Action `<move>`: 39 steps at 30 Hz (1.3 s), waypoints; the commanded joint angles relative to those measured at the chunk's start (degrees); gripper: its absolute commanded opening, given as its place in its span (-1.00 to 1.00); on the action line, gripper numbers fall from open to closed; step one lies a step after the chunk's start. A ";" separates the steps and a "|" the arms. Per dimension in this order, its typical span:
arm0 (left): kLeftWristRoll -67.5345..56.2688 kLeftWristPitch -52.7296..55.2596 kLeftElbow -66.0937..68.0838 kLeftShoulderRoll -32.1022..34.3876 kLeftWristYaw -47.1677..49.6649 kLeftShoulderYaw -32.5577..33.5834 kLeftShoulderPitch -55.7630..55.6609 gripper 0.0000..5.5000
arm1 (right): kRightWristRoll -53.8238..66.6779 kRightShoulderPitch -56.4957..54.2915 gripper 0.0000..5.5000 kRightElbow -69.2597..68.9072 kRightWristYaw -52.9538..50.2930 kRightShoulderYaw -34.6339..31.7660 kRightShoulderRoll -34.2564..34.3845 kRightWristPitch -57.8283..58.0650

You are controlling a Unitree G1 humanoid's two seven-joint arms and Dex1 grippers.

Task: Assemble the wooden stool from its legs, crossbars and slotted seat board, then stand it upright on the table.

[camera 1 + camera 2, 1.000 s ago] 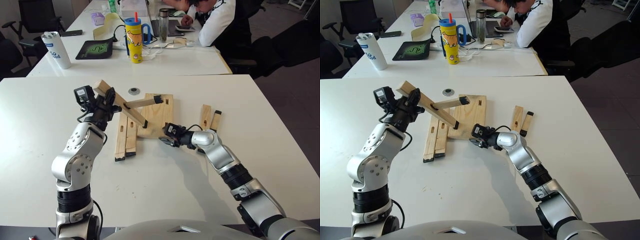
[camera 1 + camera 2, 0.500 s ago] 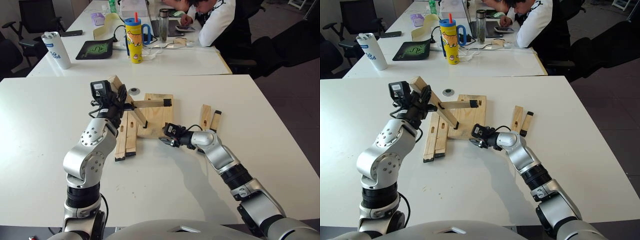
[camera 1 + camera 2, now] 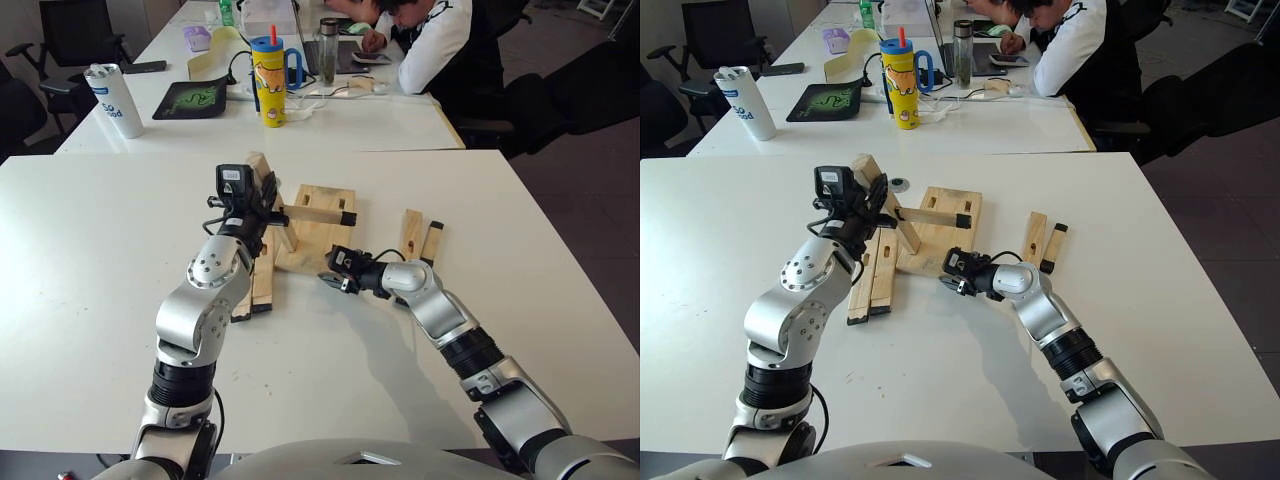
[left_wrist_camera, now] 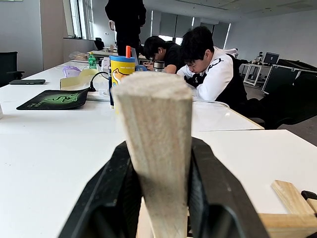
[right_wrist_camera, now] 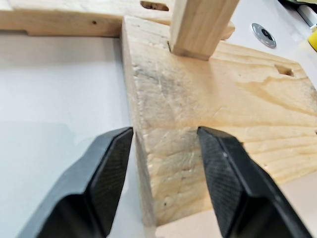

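Observation:
My left gripper (image 3: 254, 203) is shut on a wooden leg (image 4: 156, 139) with a crossbar (image 3: 318, 214) joined to it. It holds the leg slanted over the slotted seat board (image 3: 325, 245) in the middle of the table. The leg's lower end (image 5: 198, 25) sits in a slot in the board's top face. My right gripper (image 3: 331, 280) is at the board's near edge, with its fingers (image 5: 225, 173) clamped across the board's thickness. Two more wooden pieces (image 3: 250, 278) lie side by side left of the board. Two short pieces (image 3: 420, 235) lie to its right.
A metal grommet (image 3: 898, 184) sits in the white table (image 3: 80, 280) behind the left gripper. The table behind holds a yellow cup (image 3: 268, 80), a white tumbler (image 3: 112, 100), a bottle and a mouse pad, with a person seated there. The near table has open room at left and front.
My left arm has swung the leg and crossbar to the right, bringing the leg's lower end into a slot in the seat board. The right gripper has stayed at the board's near edge.

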 commanded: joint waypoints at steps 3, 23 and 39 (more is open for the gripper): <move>2.09 3.04 5.49 0.61 -2.72 0.10 5.97 -0.62 | -0.58 2.63 -0.13 1.60 0.24 0.79 -0.29 1.75; 4.03 -1.32 -1.72 4.29 -7.50 6.37 2.31 -0.37 | -0.79 1.94 -0.13 3.04 0.12 0.51 -0.55 1.12; 1.21 -10.15 -5.32 0.61 -6.55 17.37 -1.06 0.10 | 1.86 1.19 -0.13 2.67 -1.86 -3.01 1.14 -0.95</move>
